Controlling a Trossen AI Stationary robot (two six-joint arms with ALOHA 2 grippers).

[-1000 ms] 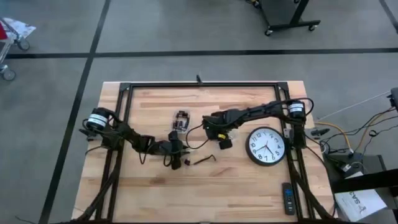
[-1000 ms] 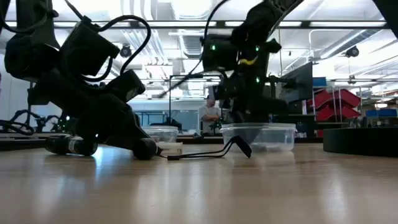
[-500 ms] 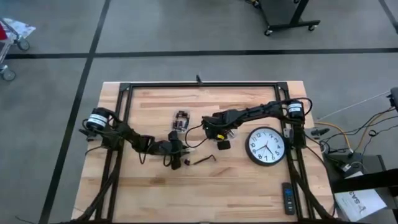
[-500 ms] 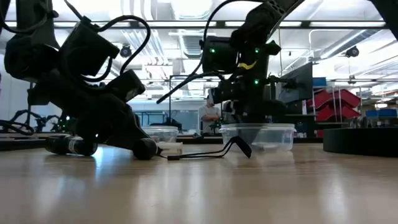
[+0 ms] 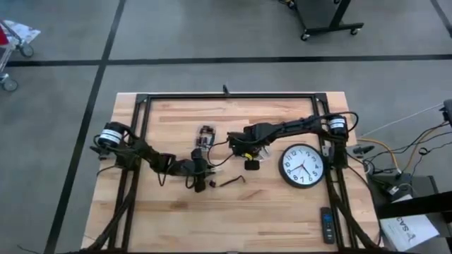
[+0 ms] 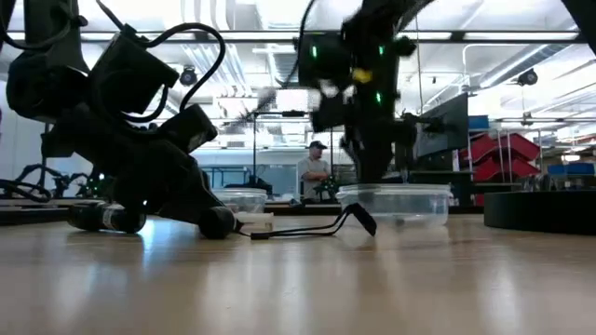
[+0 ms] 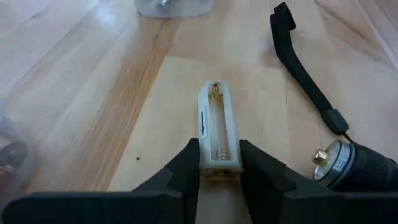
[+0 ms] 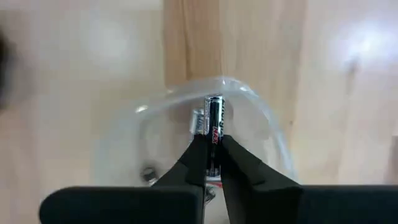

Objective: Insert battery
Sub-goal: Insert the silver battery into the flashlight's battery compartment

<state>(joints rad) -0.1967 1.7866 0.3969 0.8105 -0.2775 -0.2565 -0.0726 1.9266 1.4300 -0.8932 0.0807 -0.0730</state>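
Note:
A white battery holder (image 7: 219, 127) lies flat on the table, its empty slot up, and my left gripper (image 7: 219, 163) is shut on its near end. A black flashlight (image 7: 357, 167) with a black strap (image 7: 305, 78) lies beside it. My right gripper (image 8: 212, 160) is shut on a black battery (image 8: 214, 127), hanging over a clear round container (image 8: 186, 124) to the holder's right. In the high view the left gripper (image 5: 205, 170) is left of the right gripper (image 5: 248, 161). My left gripper pinches the holder's two long sides at its spring end (image 7: 219, 167) between its two fingers. The fingers come low and slanting, along the holder. The holder lies flat on the wood. My right gripper pinches the battery's near half (image 8: 213, 149) between its two fingers, from above. The battery lies along the fingers and sticks out past their tips. It is lifted clear, above the container.
A wall clock (image 5: 302, 166) lies at the right and a remote (image 5: 327, 224) at the near right corner. Another clear container (image 5: 205, 137) with small parts stands farther back. A black frame (image 5: 226, 95) runs round the table.
My right gripper has risen above the clear container and drifted a little toward the table's left, keeping the battery between its fingers. The left gripper and the holder have stayed put.

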